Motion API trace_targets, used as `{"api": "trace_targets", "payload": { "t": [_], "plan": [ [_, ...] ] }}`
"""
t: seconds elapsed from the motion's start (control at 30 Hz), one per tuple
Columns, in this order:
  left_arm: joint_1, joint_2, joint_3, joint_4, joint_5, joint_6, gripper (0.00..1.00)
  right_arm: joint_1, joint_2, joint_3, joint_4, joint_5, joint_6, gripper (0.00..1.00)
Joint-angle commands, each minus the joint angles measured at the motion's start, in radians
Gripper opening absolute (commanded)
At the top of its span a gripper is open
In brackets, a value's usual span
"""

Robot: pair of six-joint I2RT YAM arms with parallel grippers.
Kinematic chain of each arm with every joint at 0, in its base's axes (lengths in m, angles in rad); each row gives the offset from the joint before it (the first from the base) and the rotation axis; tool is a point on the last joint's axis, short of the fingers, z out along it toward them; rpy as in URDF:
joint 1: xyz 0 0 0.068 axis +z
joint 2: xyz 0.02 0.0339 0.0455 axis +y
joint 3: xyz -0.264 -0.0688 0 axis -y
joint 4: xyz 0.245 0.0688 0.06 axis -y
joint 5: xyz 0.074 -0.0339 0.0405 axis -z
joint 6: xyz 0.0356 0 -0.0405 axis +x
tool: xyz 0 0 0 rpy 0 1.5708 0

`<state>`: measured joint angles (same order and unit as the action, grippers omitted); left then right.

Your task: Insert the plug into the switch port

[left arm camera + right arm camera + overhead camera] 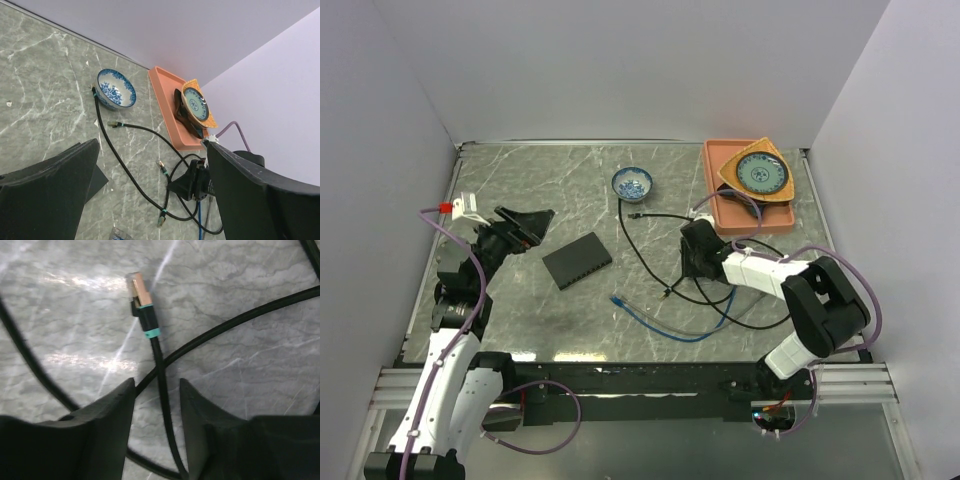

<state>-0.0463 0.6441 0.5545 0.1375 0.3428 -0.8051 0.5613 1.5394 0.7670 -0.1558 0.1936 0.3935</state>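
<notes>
R claw of mine is low over the desk. Its fingers are partly spread, one on each side of a black cable. They do not pinch it; I see a gap on both sides. Just ahead of the fingertips the plug lies flat on the marble, w/ a gold-coloured tip and a teal ring behind it. Nothing touches it. Another run of black cable crosses the first one there.

L claw is spread wide w/ nothing btw the fingers, above the left part of the desk.

Near the front edge, btw my two arms, a blue cable lies in a curve. The switch lies flat approx. mid-desk, turned at an angle. It is just right of the L claw and well apart from the R claw and the plug. Its front long edge has the ports.

Farther back is a blue-white bowl, w/ one cable end near it. Far right corner: pink tray w/ a patterned plate in it.
</notes>
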Motion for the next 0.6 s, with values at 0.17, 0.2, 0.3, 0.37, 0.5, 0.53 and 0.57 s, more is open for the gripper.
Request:
{"api": "trace_targets", "payload": {
  "t": [0.17, 0.2, 0.3, 0.37, 0.5, 0.53, 0.57],
  "plan": [
    [0.002, -0.006, 0.028, 0.031, 0.012, 0.014, 0.96, -0.017, -0.011, 0.023, 0.056, -0.063, -0.01, 0.0],
    [0.002, -0.004, 0.03, 0.033, 0.013, 0.018, 0.96, -0.018, -0.04, 0.018, 0.058, -0.065, -0.016, 0.0],
    [0.002, -0.003, 0.027, 0.042, 0.015, 0.017, 0.96, -0.018, -0.126, 0.002, 0.065, -0.086, -0.044, 0.0],
    [0.002, 0.002, 0.018, 0.071, 0.033, 0.009, 0.96, -0.017, -0.171, 0.003, 0.059, -0.109, -0.068, 0.0],
    [0.002, 0.052, -0.005, 0.131, 0.073, -0.037, 0.96, -0.012, -0.292, 0.006, 0.065, -0.247, -0.146, 0.0],
    [0.0, 0.066, -0.008, 0.151, 0.106, -0.046, 0.96, -0.009, -0.309, 0.005, 0.068, -0.279, -0.159, 0.0],
    [0.0, 0.103, -0.01, 0.169, 0.122, -0.058, 0.96, 0.0, -0.34, 0.003, 0.071, -0.336, -0.171, 0.0]
  ]
}}
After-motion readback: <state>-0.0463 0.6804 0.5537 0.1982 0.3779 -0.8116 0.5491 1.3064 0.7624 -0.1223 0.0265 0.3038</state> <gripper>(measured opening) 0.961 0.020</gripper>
